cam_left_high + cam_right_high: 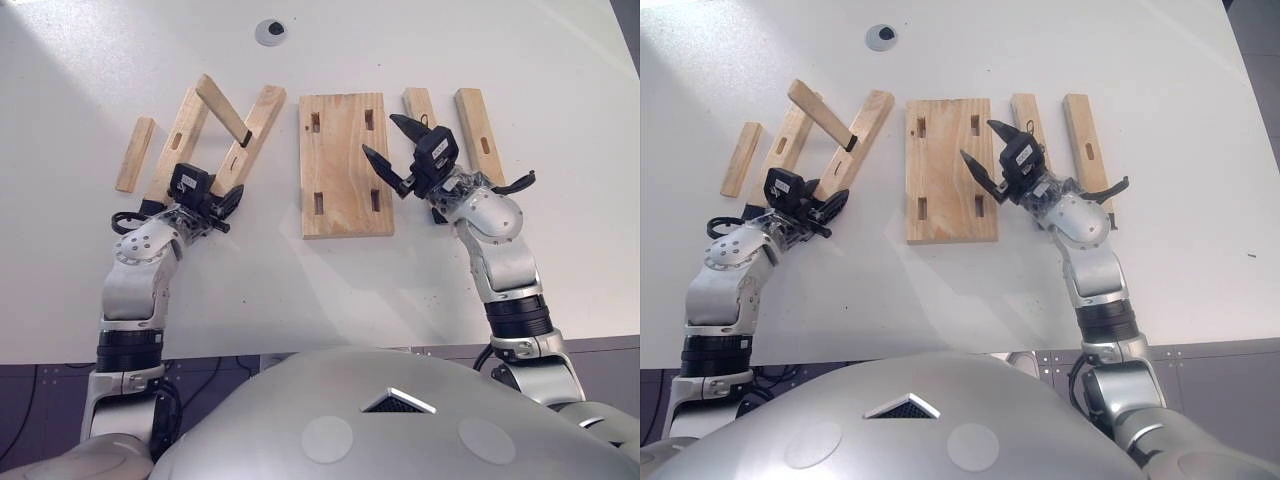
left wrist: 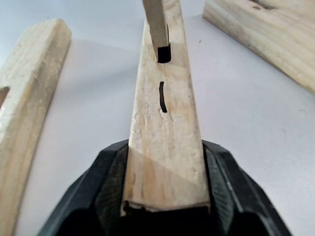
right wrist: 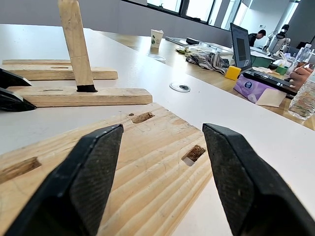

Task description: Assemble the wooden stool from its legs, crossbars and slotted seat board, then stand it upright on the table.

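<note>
White table (image 1: 560, 60) is carrying stool parts laid flat. Step in hand, as judged: seating the crossbar (image 1: 222, 108) in the leg (image 1: 252, 130), which is calling for a firm, level hold so it is going in square, not canted. Left gripper (image 1: 228, 205) is clamping that leg's near end, with the crossbar leaning up from the slot just beyond. Right gripper (image 1: 380, 135) is hanging spread over the seat board (image 1: 335, 170).
</note>
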{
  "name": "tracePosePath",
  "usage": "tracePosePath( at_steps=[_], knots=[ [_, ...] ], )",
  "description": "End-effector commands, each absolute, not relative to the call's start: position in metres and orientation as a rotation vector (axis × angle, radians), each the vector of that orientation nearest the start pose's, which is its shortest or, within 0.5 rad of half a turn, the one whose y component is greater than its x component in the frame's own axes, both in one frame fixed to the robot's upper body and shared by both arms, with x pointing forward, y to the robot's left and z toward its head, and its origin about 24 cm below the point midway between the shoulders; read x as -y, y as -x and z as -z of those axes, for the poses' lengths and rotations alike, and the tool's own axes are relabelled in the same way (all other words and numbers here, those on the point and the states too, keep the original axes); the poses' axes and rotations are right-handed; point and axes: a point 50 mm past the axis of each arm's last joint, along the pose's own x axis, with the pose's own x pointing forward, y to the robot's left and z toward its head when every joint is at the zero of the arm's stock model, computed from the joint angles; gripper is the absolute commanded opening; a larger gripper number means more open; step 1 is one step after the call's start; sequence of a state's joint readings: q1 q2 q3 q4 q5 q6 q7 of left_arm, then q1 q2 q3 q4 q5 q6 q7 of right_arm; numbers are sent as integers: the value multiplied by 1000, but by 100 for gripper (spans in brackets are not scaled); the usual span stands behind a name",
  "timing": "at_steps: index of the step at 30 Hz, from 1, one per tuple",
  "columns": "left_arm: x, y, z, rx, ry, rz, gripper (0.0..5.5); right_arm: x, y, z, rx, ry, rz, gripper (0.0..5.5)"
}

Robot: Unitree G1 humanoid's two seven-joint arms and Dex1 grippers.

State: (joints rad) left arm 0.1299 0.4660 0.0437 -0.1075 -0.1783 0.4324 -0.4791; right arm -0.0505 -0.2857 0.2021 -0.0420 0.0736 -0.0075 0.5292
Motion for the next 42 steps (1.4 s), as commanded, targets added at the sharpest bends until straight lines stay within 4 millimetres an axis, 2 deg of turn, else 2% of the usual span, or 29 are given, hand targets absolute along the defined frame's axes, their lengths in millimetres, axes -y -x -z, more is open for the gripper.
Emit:
tracePosePath(
  at_steps=[1,4,6,8,10,11,15,17,21,26,33,38,42],
  knots=[
    [-234,-216,-19,-529,-206,361,202,124,-250,-62,31,243,-744,298],
    [-229,-229,-37,-427,-130,353,202,131,-256,-69,52,247,-717,298],
    [-217,-243,-68,-281,32,400,202,140,-266,-82,80,188,-666,298],
    [-202,-250,-100,-171,220,523,202,147,-273,-96,104,121,-681,298],
    [-186,-248,-125,-126,464,737,202,149,-281,-115,91,-113,-743,298],
    [-180,-247,-135,-115,571,838,202,146,-282,-124,51,-258,-836,298],
    [-165,-240,-157,-118,807,1108,202,129,-277,-155,-59,-692,-1134,298],
    [-159,-234,-160,-132,861,1178,202,119,-273,-166,-84,-779,-1229,298],
    [-152,-225,-159,-153,918,1238,202,106,-275,-179,-122,-972,-1279,298],
    [-150,-223,-153,-193,902,1225,202,103,-274,-193,-126,-1092,-1308,298],
    [-152,-220,-143,-229,864,1204,202,104,-273,-198,-149,-1086,-1309,298],
    [-151,-220,-142,-220,867,1204,202,99,-273,-195,-181,-1085,-1306,214],
    [-153,-221,-142,-216,866,1203,201,99,-275,-190,-207,-1081,-1285,206]
  ],
)
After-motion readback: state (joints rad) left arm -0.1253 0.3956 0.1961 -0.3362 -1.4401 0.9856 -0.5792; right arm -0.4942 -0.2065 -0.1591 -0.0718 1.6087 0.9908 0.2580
